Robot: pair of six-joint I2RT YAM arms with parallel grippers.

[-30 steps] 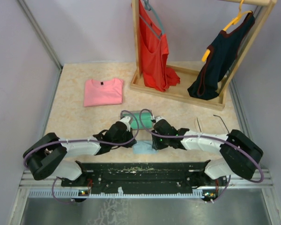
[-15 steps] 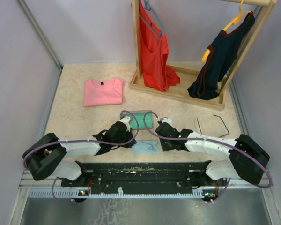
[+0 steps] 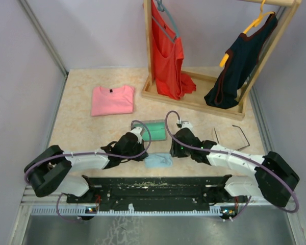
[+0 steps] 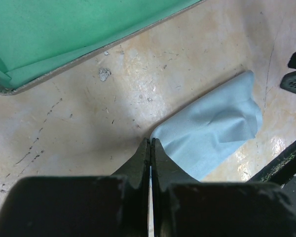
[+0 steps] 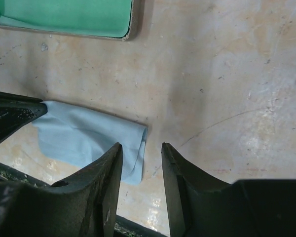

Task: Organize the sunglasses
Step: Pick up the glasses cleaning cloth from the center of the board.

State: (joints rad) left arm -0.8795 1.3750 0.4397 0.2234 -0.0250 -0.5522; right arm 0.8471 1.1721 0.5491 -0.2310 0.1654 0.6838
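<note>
The thin dark wire-frame sunglasses point(image 3: 225, 137) are lying on the beige mottled surface point(image 3: 86, 127) at centre right of the top view, slim arms pointing up-frame, long axis roughly vertical. The right forearm, lying just beside them, is risking sweeping or bending them. The right gripper point(image 5: 141, 148) is holding its jaws spread over the light blue cloth point(image 5: 84, 140); the left gripper point(image 4: 149, 148) is pressing its jaws together.

Lavender walls point(image 3: 92, 30) are seen at left, top and right of the top view. A beige marbled table point(image 3: 81, 127), evenly lit, fills the centre. A wooden rack point(image 3: 194, 104) is noted upper right, with a red top point(image 3: 166, 56) and a dark top point(image 3: 239, 66) hung on it.
</note>
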